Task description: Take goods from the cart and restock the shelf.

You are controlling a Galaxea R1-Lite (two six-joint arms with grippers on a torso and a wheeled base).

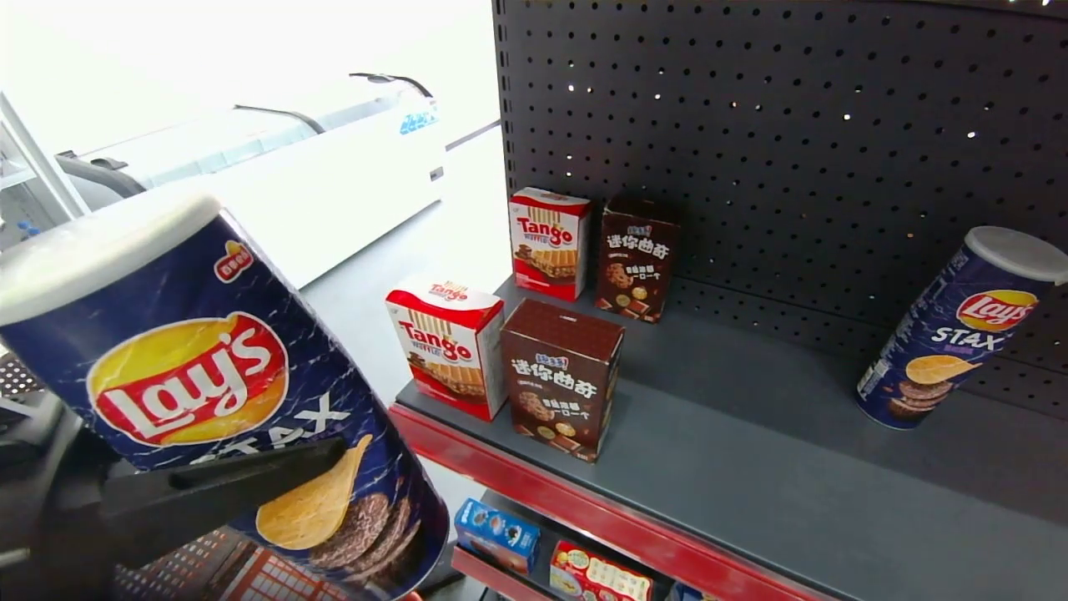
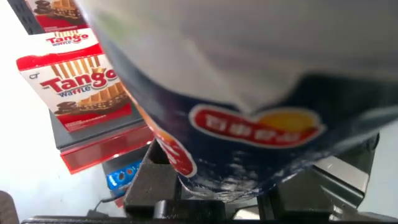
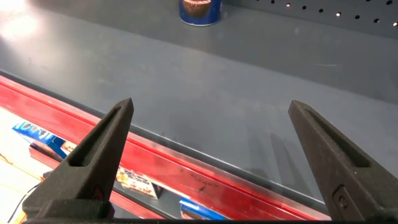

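Note:
My left gripper (image 1: 250, 476) is shut on a blue chips can (image 1: 200, 376) with a white lid, held up close at the lower left, left of the shelf's front edge. The same can (image 2: 261, 106) looms large in the left wrist view. A second blue chips can (image 1: 959, 334) stands at the right of the grey shelf (image 1: 751, 467); its base (image 3: 200, 11) also appears in the right wrist view. My right gripper (image 3: 214, 155) hangs open above the shelf's red front lip (image 3: 186, 171), with nothing between its fingers.
Two red-white wafer boxes (image 1: 450, 346) (image 1: 549, 242) and two brown cookie boxes (image 1: 563, 376) (image 1: 636, 257) stand at the shelf's left end. A black pegboard (image 1: 793, 125) backs the shelf. Small packs (image 1: 497, 534) lie on a lower shelf. A white freezer (image 1: 292, 175) stands behind.

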